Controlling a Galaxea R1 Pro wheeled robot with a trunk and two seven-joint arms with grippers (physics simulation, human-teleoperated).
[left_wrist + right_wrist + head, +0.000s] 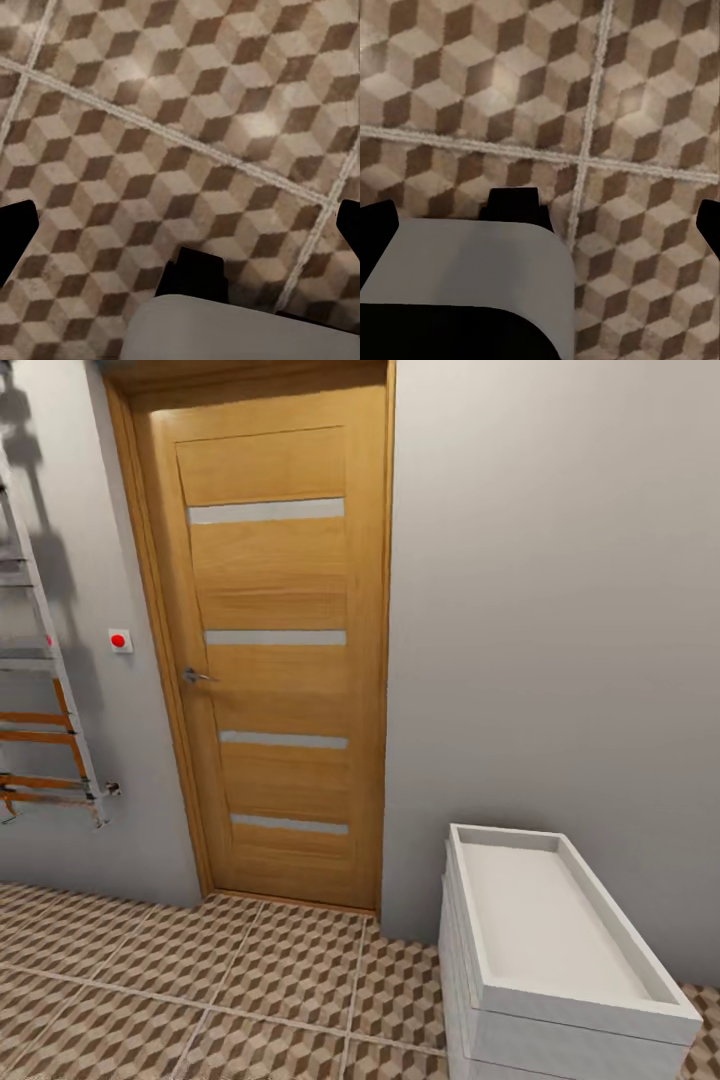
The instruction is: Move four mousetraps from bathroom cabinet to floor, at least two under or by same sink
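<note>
Underfoot, the bathroom floor point(250, 1000) runs across the lower part of the head view: cube-pattern tiles in brown, beige and white w/ pale grout lines. On it, right of the door point(270, 650), stands a white boxy basin unit point(560, 960), its back against the grey wall point(560, 610), its top an open shallow tray. The door is orange-brown wood w/ 4 pale horizontal strips and a metal lever handle point(197, 676) on its left edge; it's shut. Left of the door, a small white plate w/ a red button point(119, 641) sits on the wall, and further left hangs a metal rack point(40, 720) w/ orange rungs.

Both wrist views look down on the same tiling point(180, 127) point(540, 97). Left gripper point(180, 236): dark fingertips at both frame edges, well apart. Right gripper point(540, 232): same, tips spread wide, nothing between them.
</note>
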